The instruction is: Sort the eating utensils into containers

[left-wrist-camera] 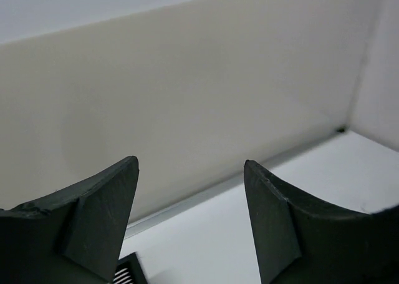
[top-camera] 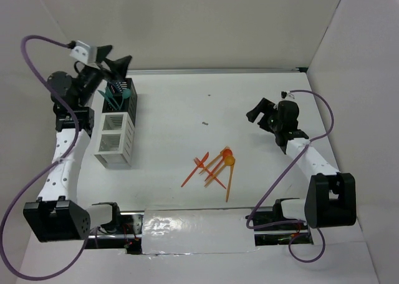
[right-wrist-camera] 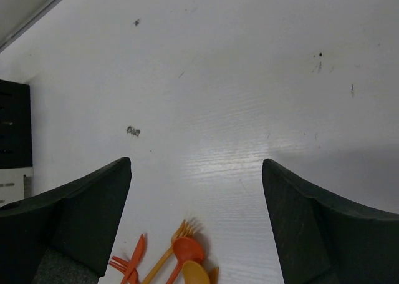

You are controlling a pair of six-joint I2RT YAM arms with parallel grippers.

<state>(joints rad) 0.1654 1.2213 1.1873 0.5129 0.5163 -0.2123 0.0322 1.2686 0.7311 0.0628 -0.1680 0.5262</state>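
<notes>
Left gripper (top-camera: pixel 117 60) is hovering over the far end of the black bin (top-camera: pixel 131 106), at the far-left corner of the table (top-camera: pixel 262 87). Its jaws are standing wide apart and gripping nothing. The left wrist view is showing both fingers (left-wrist-camera: pixel 93 225) against the back wall, with a slatted corner of the black bin (left-wrist-camera: pixel 128 275) peeking in at the bottom edge.

Teal utensils (top-camera: pixel 113 95) are standing upright in the black bin, tips fanning out above the rim. Something darker is sitting beside them; can't tell the colour.

White bin (top-camera: pixel 126 142) is sitting in line with the black one, touching its near end.

Orange utensils (top-camera: pixel 215 165) are lying loose mid-table in an overlapping fan of forks and spoons, well apart from both bins.

Right gripper (top-camera: pixel 257 117) is hanging over the table, to the right of the pile and farther back, not touching it. Its jaws are spread wide with nothing in them. The right wrist view is showing the orange utensils (right-wrist-camera: pixel 177 259) at the bottom edge between the fingers (right-wrist-camera: pixel 87 215), with the black bin (right-wrist-camera: pixel 14 125) at far left.
</notes>
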